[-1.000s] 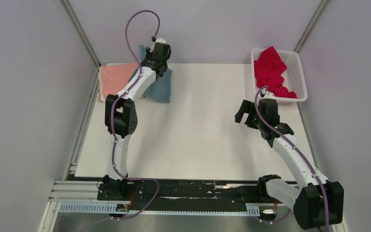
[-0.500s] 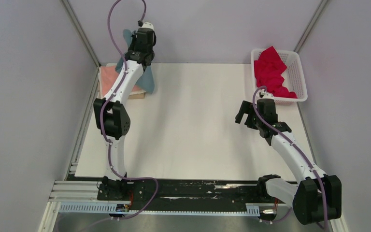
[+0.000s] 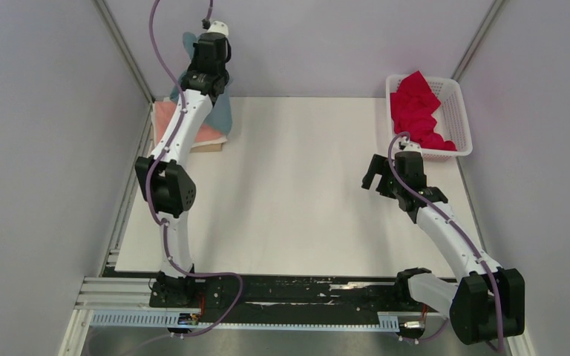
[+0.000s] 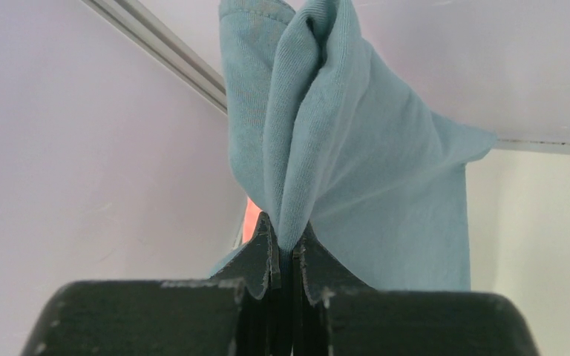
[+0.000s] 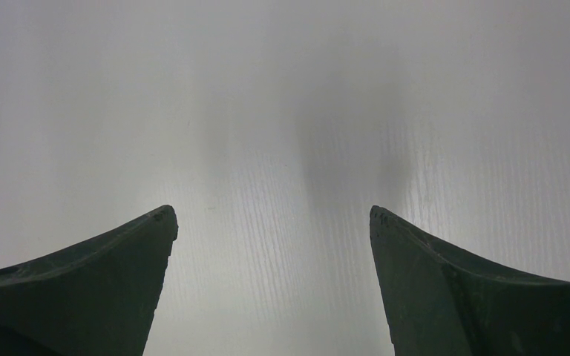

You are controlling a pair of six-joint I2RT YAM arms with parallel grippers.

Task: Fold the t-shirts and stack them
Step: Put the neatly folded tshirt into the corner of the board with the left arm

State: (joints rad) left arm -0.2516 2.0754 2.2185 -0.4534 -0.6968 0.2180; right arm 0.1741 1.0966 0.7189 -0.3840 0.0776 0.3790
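Note:
My left gripper (image 3: pixel 202 46) is raised at the far left corner, shut on the folded grey-blue t-shirt (image 3: pixel 223 113), which hangs below it; the pinched fold (image 4: pixel 326 148) fills the left wrist view above my left gripper (image 4: pixel 286 241). The salmon-pink t-shirt (image 3: pixel 165 117) lies folded on the table's far left under the hanging shirt. The bright red t-shirt (image 3: pixel 414 110) is bunched in the white basket (image 3: pixel 456 111). My right gripper (image 3: pixel 375 172) is open and empty over bare table (image 5: pixel 267 148), with its fingers (image 5: pixel 141 245) spread wide.
The white table (image 3: pixel 297 193) spreads between the arms. Grey walls close in on the left, back and right. A metal frame post (image 4: pixel 156 44) runs behind the hanging shirt.
My left gripper has lifted the grey-blue t-shirt off the table and carried it left and farther back, over the pink shirt. The right arm has barely moved.

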